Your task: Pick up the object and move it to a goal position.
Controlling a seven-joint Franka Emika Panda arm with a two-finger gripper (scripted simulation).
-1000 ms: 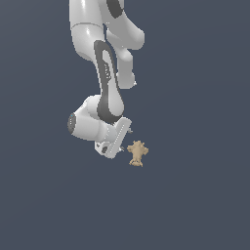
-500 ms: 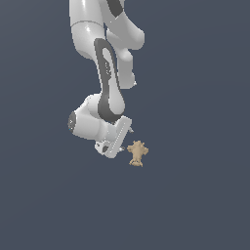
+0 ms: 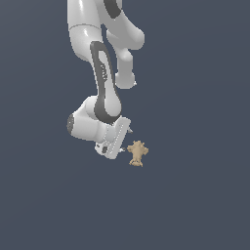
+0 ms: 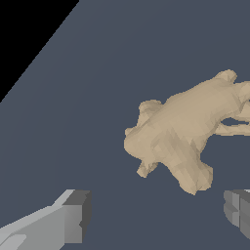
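In the wrist view the two grey fingertips (image 4: 73, 217) sit nearest, one at each lower corner, spread wide with bare dark table (image 4: 97, 97) between them; the tool (image 4: 156, 215) is released and grips nothing. Just beyond the fingertips lies the object (image 4: 180, 132), a tan, lumpy figurine with stubby limbs. It rests on the table ahead of the fingertips and touches neither. This close view shows its faceted surface and separate protrusions, which the exterior view reduces to a small tan blob. A black wedge fills one corner past the table's edge.

The exterior view shows what the wrist camera cannot: the white arm (image 3: 105, 93) descending from the top of the picture, folding at a grey-striped link, with its wrist bent low over the table. There the tool (image 3: 117, 141) hangs tilted, just beside the object (image 3: 137, 153), on the object's side toward the exterior view's left. Whether they touch there, I cannot tell.

No writing or brand mark is readable anywhere.
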